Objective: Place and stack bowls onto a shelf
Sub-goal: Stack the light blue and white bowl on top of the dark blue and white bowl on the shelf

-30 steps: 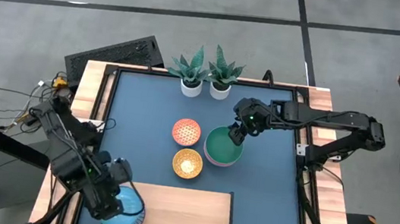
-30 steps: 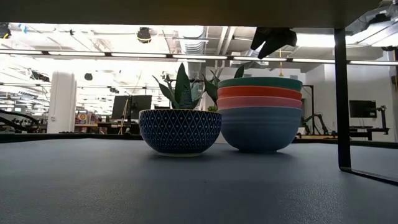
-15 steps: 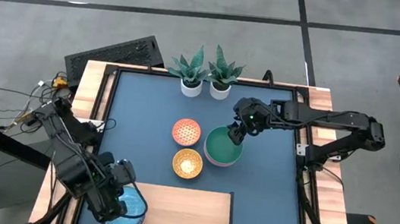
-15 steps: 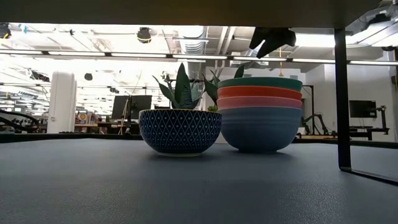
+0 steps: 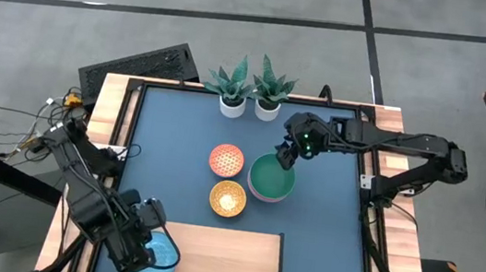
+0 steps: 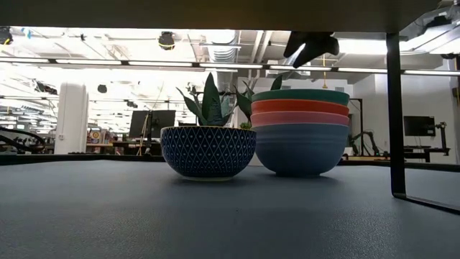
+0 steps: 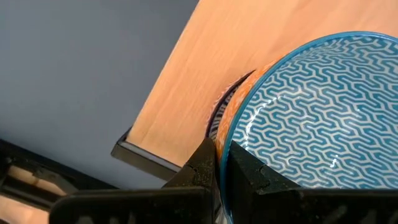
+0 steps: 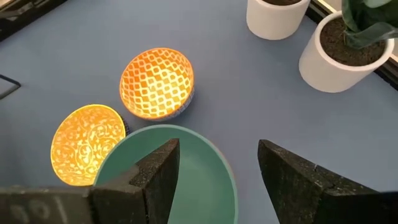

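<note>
Left gripper: jaws clamped on the rim of the blue bowl, over the shelf's left corner.
Right gripper: jaws apart, above the green bowl's far rim.
Green bowl: tops a stack mid-surface.
Orange-red bowl, yellow bowl: on the surface left of the stack.

Blue bowl, white zigzag maze pattern inside, blue rim; orange-red bowl, pale diamond lattice; yellow bowl, swirling floral pattern; navy bowl, white triangle lattice; stack from the top: green, red, pink, light blue, all plain; pale wood shelf; dark blue table; white pots, green plants.
</note>
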### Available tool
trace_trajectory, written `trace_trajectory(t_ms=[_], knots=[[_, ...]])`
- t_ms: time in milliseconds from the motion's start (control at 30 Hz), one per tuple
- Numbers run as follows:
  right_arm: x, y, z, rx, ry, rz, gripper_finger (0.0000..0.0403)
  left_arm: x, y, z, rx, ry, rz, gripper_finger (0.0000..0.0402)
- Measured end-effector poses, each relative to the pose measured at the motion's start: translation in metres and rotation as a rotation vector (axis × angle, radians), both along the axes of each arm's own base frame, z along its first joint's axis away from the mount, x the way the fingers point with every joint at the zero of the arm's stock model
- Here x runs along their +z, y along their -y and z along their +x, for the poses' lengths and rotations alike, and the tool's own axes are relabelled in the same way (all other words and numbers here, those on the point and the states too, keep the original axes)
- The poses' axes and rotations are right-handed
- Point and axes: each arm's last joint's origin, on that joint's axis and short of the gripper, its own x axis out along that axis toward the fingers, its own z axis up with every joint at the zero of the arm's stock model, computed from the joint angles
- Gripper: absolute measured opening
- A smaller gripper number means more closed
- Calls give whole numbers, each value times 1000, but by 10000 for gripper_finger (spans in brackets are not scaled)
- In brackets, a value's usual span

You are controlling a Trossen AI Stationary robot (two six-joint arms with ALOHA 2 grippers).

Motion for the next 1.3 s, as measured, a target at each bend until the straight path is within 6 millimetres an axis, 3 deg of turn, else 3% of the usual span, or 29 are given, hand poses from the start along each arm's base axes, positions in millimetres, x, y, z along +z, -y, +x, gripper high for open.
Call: trace_trajectory(t_ms=[333, 1300], knots=[[0, 0, 0, 6, -1, -4, 244, -8, 7, 1, 38, 5, -41, 0], [1, 0, 1, 5, 16, -6, 244, -6, 9, -8, 71, 0, -32, 0]])
